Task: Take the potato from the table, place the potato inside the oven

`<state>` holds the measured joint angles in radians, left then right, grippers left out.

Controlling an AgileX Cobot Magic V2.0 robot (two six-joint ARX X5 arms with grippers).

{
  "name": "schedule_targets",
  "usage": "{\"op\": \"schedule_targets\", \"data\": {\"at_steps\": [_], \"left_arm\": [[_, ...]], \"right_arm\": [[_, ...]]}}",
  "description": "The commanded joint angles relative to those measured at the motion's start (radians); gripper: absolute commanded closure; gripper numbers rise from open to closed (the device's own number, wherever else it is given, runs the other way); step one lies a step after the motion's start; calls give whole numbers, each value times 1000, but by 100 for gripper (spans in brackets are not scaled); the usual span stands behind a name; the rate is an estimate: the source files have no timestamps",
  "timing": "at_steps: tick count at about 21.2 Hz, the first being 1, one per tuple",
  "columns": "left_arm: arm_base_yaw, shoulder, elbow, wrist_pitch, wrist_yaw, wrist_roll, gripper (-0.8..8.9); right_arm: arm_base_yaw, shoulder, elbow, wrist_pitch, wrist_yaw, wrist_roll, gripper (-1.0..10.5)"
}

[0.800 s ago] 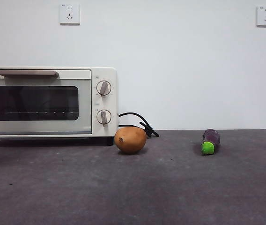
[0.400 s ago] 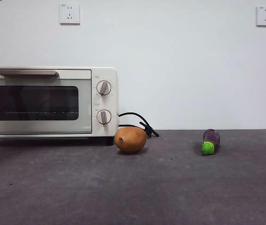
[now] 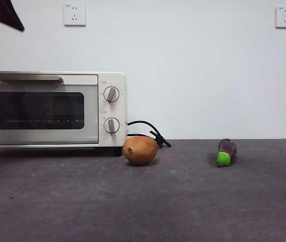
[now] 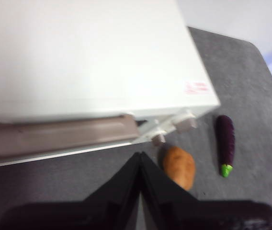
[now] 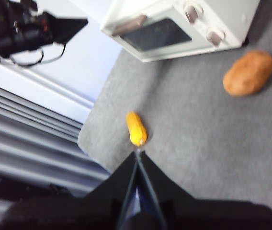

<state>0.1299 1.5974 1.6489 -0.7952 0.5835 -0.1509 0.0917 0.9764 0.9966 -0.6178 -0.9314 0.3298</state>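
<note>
On the dark grey, mottled stone-like desk (image 3: 193, 201), the smooth orange-tan oval potato (image 3: 140, 150) lay ungrasped beside the closed cream-white toaster oven (image 3: 52, 108); both tools, left (image 4: 140, 155) and right (image 5: 138, 152), were shut and empty, so door opening was judged next.

My table (image 3: 183, 201) looks matt, mottled grey like stone. The oven (image 3: 110, 108) beside the smooth tan potato (image 3: 140, 150) has glossy cream casing and dark glass door.
</note>
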Motion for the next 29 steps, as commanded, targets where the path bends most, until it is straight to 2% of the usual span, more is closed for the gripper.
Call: {"op": "schedule_targets", "data": {"at_steps": [1,5,7,9,13,17,29], "left_arm": [[13,58,24,-6,3,-31,818],[24,114,31,0,-3,-37,819],[29,138,31,6,-9,-37,819],[31,156,31,13,-11,-38,819],[31,186,31,50,-94,-40,819],[31,187,31,106,-107,-53,819],[31,219,31,76,-142,-24,819]], "right_arm": [[3,1,5,-49,8,-69,946],[3,1,5,-135,51,-145,946],[3,1,5,-160,92,-158,946],[3,1,5,-169,119,-158,946],[3,1,5,-169,121,-157,946],[3,1,5,-168,121,-150,946],[7,1,5,-169,121,-122,946]]}}
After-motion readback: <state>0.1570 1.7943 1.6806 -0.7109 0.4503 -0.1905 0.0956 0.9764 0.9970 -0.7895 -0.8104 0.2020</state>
